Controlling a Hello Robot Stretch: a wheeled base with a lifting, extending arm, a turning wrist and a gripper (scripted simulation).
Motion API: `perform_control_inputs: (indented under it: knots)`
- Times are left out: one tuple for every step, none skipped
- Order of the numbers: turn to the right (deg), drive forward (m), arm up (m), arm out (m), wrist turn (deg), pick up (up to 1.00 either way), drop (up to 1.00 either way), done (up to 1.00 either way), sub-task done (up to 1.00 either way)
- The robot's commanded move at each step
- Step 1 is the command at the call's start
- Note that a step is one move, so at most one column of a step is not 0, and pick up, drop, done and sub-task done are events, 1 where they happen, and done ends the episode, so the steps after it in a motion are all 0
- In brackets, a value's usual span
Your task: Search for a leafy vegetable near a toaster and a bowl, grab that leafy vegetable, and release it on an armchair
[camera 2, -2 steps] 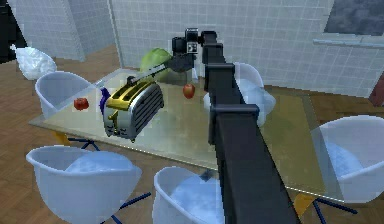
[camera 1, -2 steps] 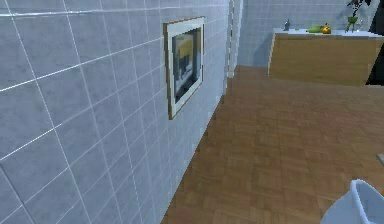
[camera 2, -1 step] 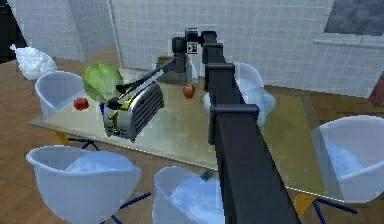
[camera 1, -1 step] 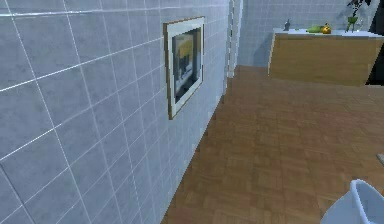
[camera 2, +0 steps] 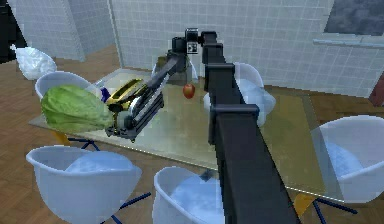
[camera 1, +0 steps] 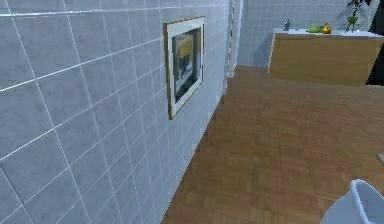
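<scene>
at the left end of a glass worktop (camera 2: 290, 140), in the arm side view, a green lettuce (camera 2: 75, 108) shows right at the far end of the end effector (camera 2: 122, 126), which reaches leftward off the dark arm (camera 2: 240, 140). whether the lettuce is clear of the glass cannot be told, so neither can whether the end effector has hold of it or how its fingers are set. ahead, the forward view has a tiled wall (camera 1: 70, 110) with a framed picture (camera 1: 184, 65) and a wood floor (camera 1: 280, 150).

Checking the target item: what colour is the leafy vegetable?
The leafy vegetable is light green, clearest in the arm side view.
</scene>
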Motion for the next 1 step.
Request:
perform_control_inputs:
  knots:
    - [0.0,0.00,0.00,-0.48,0.0,0.00,0.00,0.00,0.00]
